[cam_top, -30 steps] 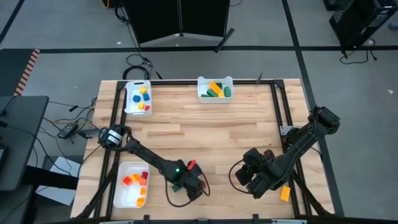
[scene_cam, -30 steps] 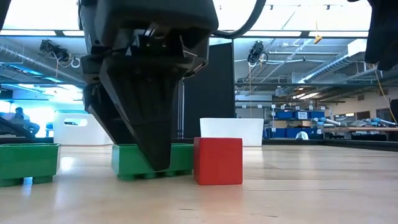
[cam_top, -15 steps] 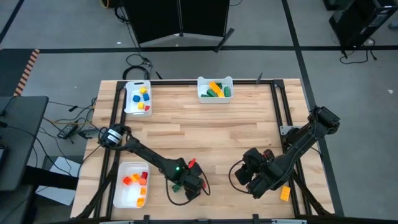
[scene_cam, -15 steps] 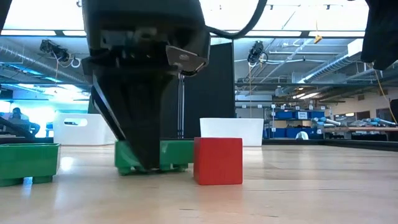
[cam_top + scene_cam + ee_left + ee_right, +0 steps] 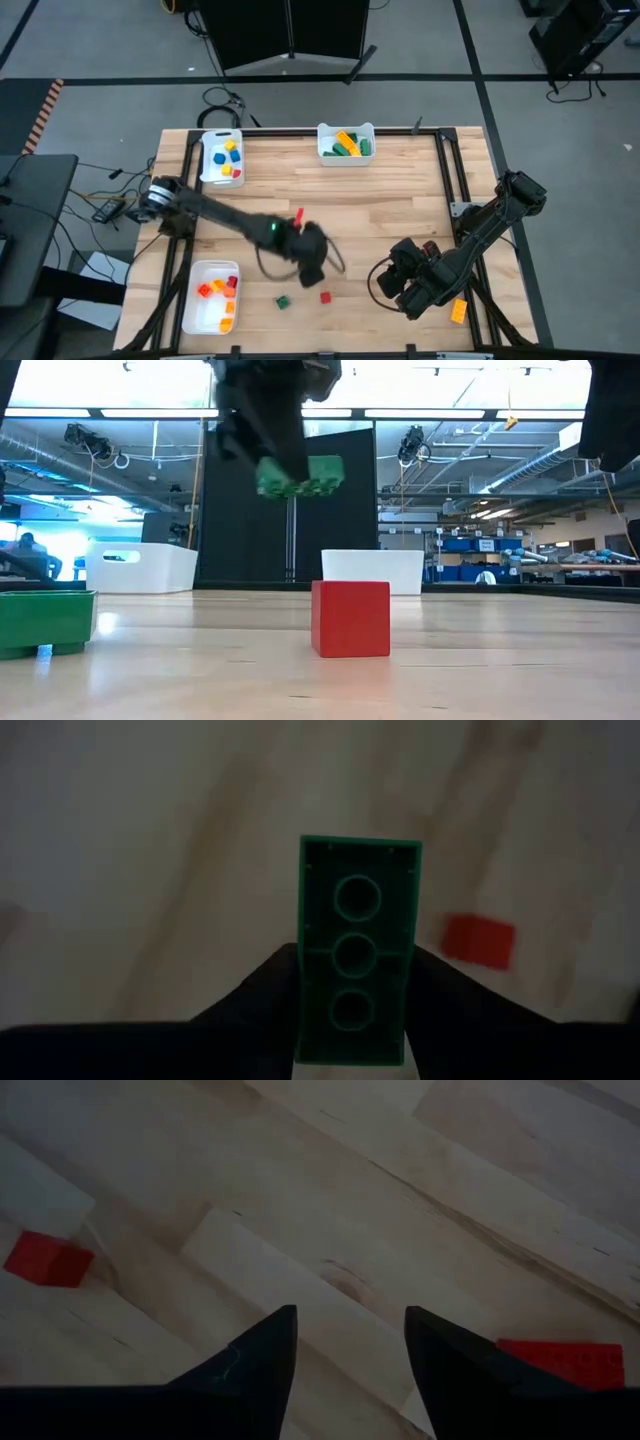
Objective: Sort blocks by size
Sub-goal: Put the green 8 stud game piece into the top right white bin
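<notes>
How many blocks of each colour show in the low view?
Green blocks: 2, one in the air, one on the table
Red block: 1
Total: 3

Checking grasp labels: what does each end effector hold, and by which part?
Left end effector clamps a long green studded plastic brick by its two long sides, near one end. Right end effector holds nothing.

- Left gripper point(image 5: 312, 258) hangs above the table point(image 5: 400, 210) near its middle, fingers clamped on a green brick point(image 5: 355, 955).
- Right gripper point(image 5: 348, 1342) hangs above the table, right of its middle and a little in front, fingers parted, nothing between them.
</notes>
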Robot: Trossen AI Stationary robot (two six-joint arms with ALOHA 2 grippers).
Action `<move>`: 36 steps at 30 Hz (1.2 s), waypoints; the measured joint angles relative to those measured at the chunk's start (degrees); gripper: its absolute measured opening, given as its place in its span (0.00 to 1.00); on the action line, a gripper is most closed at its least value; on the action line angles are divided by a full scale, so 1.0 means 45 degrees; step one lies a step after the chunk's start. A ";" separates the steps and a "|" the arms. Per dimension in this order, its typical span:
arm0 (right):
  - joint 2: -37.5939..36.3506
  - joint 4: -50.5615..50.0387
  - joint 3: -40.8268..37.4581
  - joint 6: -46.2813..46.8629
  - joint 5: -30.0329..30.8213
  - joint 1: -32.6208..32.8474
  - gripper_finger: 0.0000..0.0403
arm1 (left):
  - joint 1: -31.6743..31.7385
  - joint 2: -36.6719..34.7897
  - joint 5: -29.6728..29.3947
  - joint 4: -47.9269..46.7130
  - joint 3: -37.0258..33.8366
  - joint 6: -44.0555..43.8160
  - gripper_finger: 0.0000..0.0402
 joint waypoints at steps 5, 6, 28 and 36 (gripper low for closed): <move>-0.0004 -0.0010 0.0000 0.0539 -0.0053 -0.0100 0.49 | 0.1850 -0.0632 0.0017 0.0049 0.0000 0.2212 0.36; 0.0000 -0.0011 0.0000 0.0723 -0.0054 -0.0118 0.48 | 0.2311 -0.0699 0.0105 0.0099 0.0005 0.2726 0.36; -0.0279 -0.2031 -0.0010 0.2906 -0.0695 -0.2369 0.51 | 1.1312 0.1605 0.5228 0.5500 0.2013 0.8139 0.37; -0.0466 -0.2088 -0.0010 0.2959 -0.0695 -0.2925 0.52 | 1.1571 0.4463 0.5119 0.3121 0.5536 0.8882 0.37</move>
